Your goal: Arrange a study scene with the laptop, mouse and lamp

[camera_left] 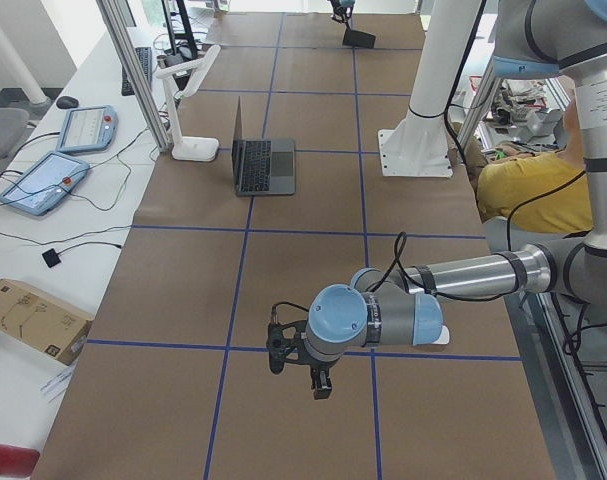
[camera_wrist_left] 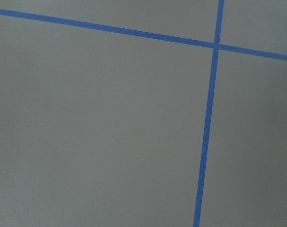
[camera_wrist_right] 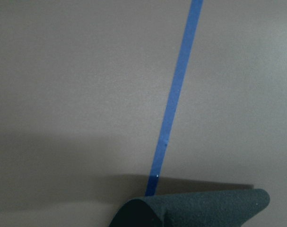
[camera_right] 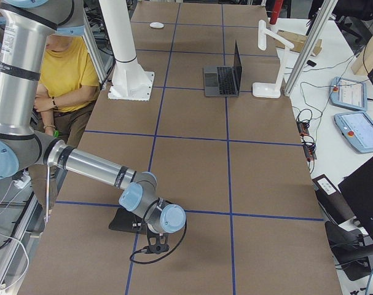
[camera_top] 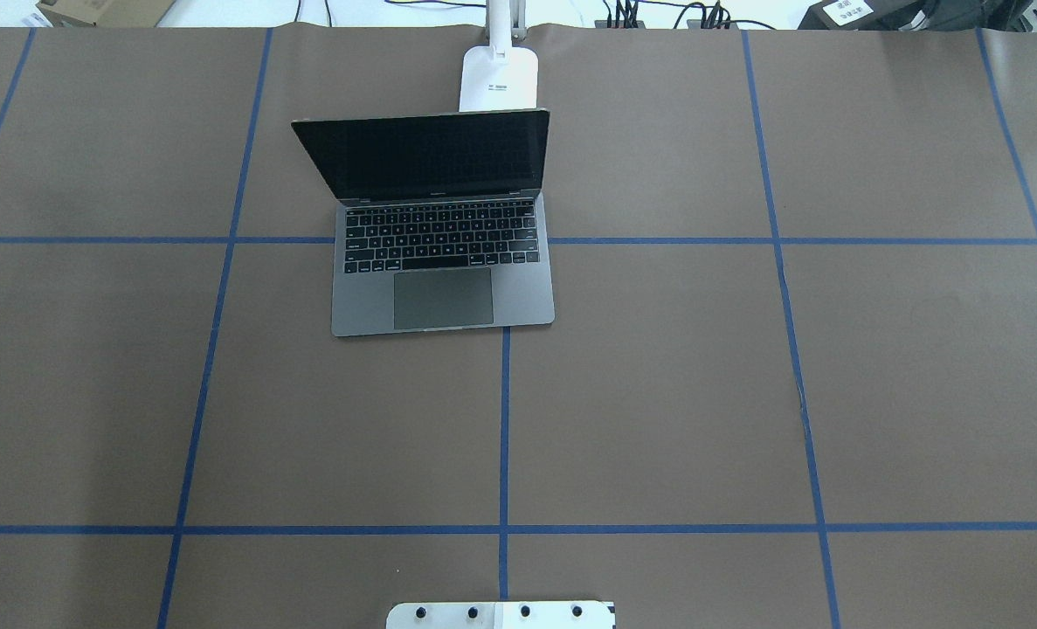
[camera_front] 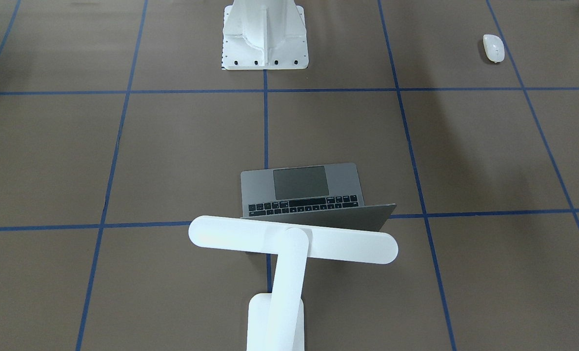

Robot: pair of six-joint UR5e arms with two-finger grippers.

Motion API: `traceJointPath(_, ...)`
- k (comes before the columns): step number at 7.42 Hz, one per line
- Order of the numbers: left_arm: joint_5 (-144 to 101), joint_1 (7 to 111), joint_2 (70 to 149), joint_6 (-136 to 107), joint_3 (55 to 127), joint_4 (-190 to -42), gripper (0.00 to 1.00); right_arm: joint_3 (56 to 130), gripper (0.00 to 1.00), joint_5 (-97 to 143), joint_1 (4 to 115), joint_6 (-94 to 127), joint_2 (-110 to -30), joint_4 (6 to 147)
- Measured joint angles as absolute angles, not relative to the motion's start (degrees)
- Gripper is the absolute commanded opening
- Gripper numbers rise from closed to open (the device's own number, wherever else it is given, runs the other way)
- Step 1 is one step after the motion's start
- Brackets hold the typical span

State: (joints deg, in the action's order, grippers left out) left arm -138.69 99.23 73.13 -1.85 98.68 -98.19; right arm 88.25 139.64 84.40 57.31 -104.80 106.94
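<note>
On the brown table (camera_top: 658,393), the laptop (camera_top: 444,262) stands open near the far edge, the lamp (camera_front: 294,239) just behind its screen. The mouse (camera_front: 493,48) lies well apart, on the robot's left side. Whether the left gripper (camera_left: 321,387) is closed, I cannot tell; the right gripper (camera_right: 154,249) is closed.

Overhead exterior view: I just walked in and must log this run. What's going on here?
The laptop stands open mid-table, the lamp just behind it. The mouse lies apart, toward the robot's left. The left arm hangs low near its table end; the right arm is lifting a black pad. The left gripper holds nothing; the right holds the pad.
</note>
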Motion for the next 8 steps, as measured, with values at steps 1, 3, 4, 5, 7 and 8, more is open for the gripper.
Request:
traceJointPath(1, -138.69, 99.23, 73.13, -1.85, 98.70, -98.18, 1.00, 92.57, 0.00, 139.65, 84.90, 57.60, -103.42, 110.66)
traceJointPath(3, -138.69, 99.23, 73.13, -1.85, 98.69, -98.18, 1.00, 97.31, 0.00, 139.66, 86.29, 57.86, -98.83, 113.35)
traceJointPath(4, -138.69, 99.23, 73.13, -1.85, 98.65, -98.17, 1.00, 98.36, 0.00, 139.63, 86.66, 58.58, -96.07, 113.51)
traceJointPath(5, -138.71, 99.23, 73.13, -1.85, 98.57, -98.15, 1.00, 99.12, 0.00, 139.76, 86.92, 61.43, -93.06, 113.51)
traceJointPath(7, -138.75, 99.23, 73.13, -1.84, 98.42, -98.10, 1.00, 100.68, 0.00, 140.23, 87.05, 70.21, -87.27, 111.96)
traceJointPath(8, -138.72, 99.23, 73.13, -1.86, 98.31, -98.11, 1.00, 100.92, 0.00, 140.34, 86.72, 72.27, -84.11, 110.17)
